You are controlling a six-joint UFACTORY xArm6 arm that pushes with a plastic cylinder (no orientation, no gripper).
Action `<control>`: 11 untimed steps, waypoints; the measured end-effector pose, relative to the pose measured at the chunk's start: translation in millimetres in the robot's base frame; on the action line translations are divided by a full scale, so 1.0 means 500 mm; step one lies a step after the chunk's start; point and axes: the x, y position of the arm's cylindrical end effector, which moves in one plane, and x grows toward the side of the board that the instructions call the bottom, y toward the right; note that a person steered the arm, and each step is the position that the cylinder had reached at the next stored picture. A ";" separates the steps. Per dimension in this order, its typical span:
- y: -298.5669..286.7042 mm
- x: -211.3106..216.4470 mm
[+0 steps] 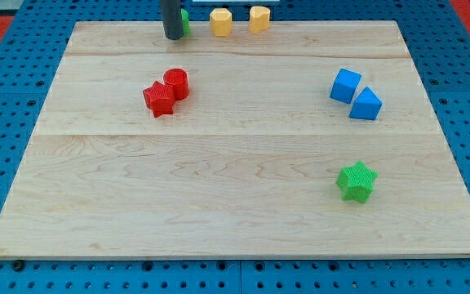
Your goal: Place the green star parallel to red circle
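The green star (356,180) lies at the lower right of the wooden board (235,204). The red circle (176,83) sits at the upper left, touching a red star-like block (159,99) at its lower left. My tip (172,37) is at the board's top edge, far from the green star and above the red circle. It stands just left of a green block (184,22), which it partly hides, so that block's shape cannot be made out.
Two yellow blocks (221,22) (259,18) sit at the top edge, right of my tip. A blue cube (345,86) and a blue block (366,104) touch each other at the right side, above the green star.
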 end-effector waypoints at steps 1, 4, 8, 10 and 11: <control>0.030 0.037; 0.434 0.439; 0.421 0.639; 0.390 0.508; 0.285 0.444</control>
